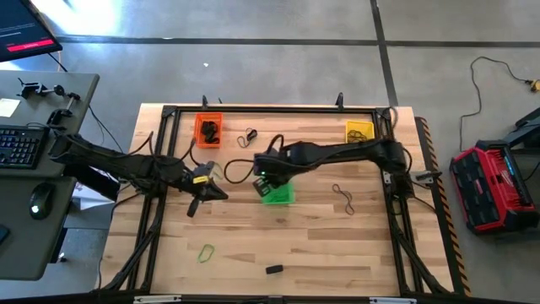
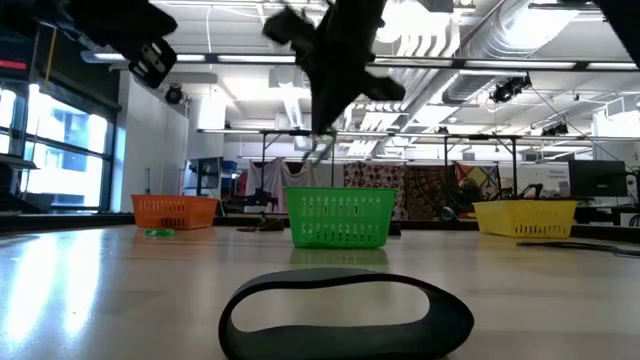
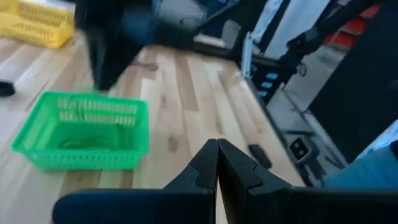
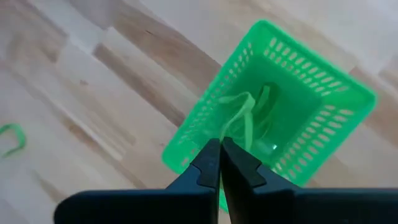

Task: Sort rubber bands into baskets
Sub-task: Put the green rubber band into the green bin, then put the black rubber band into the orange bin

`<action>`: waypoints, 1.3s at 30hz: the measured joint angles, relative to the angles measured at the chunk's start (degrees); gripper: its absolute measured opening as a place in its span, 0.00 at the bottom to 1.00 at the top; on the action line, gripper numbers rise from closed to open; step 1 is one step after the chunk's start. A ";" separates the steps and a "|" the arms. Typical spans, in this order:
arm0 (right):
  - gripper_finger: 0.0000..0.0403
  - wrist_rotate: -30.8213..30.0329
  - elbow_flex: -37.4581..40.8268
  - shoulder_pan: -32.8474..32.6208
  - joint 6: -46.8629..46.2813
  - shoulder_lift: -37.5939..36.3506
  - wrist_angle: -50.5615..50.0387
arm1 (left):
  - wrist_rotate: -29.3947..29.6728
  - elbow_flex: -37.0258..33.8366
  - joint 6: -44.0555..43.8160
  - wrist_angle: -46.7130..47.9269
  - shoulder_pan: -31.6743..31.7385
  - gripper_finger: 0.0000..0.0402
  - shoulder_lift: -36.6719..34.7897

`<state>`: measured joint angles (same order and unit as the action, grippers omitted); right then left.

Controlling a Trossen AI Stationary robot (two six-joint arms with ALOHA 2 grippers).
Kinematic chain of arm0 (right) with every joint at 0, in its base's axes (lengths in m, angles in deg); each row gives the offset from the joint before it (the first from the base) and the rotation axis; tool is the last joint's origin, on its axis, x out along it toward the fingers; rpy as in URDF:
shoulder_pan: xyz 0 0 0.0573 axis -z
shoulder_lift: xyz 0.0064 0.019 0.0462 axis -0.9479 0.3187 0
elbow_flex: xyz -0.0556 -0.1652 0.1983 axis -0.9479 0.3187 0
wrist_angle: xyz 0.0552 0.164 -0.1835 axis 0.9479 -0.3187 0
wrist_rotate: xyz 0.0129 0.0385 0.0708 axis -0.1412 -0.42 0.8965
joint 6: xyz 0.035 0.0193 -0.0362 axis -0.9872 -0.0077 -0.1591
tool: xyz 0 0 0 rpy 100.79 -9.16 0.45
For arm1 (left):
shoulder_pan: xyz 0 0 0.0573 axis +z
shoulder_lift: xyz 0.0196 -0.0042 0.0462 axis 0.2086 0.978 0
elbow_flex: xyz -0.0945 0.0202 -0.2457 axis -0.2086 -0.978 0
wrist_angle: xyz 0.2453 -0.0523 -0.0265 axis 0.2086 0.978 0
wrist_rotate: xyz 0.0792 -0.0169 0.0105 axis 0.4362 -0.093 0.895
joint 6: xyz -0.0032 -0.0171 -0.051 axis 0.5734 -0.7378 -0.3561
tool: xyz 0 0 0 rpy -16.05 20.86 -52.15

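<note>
The green basket (image 1: 278, 194) stands mid-table, the orange basket (image 1: 208, 128) at the far left, and the yellow basket (image 1: 359, 131) at the far right. My right gripper (image 4: 220, 147) hovers over the green basket (image 4: 311, 124), shut on a green rubber band (image 4: 244, 117). My left gripper (image 3: 217, 148) is shut and empty, left of the green basket (image 3: 81, 130) and above the table. Loose bands lie flat on the wood: a black one (image 1: 250, 135), another black one (image 1: 343, 197) and a green one (image 1: 206, 252). My right gripper pinches the green rubber band at one end of its loop (image 4: 229, 133) between its two fingertips, coming from above and pointing down. The band hangs slack below the fingers, over the inside of the green basket. Whether its lower end touches the basket floor I cannot tell.
A wide black band (image 2: 345, 315) lies close to the low camera near the table's front edge, also seen from above (image 1: 273, 269). A black metal frame (image 1: 278, 108) borders the table. A desk with a keyboard (image 1: 21, 145) stands to the left.
</note>
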<state>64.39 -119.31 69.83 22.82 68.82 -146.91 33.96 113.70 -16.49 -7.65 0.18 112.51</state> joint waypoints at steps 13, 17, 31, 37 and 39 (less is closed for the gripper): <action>0.00 2.89 0.86 4.43 -3.51 8.31 0.86 | -1.56 -3.72 -0.98 -2.72 0.01 0.00 -6.26; 0.00 2.84 0.90 4.42 -3.79 9.44 0.47 | -1.61 -3.72 -1.00 -1.62 0.01 0.00 -7.19; 0.01 5.09 0.90 5.73 -1.94 9.45 0.26 | -1.70 -3.72 -0.52 -1.40 0.22 0.00 -7.52; 0.13 6.99 0.90 5.79 1.09 9.46 0.14 | -1.70 -3.72 -0.50 -1.40 0.22 0.00 -7.52; 0.20 8.31 0.90 5.79 2.09 9.44 -0.42 | -1.64 -3.72 -0.50 -1.40 0.20 0.00 -7.50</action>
<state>72.70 -118.41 75.62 24.91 78.26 -147.34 32.32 109.99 -16.99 -9.05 0.38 105.01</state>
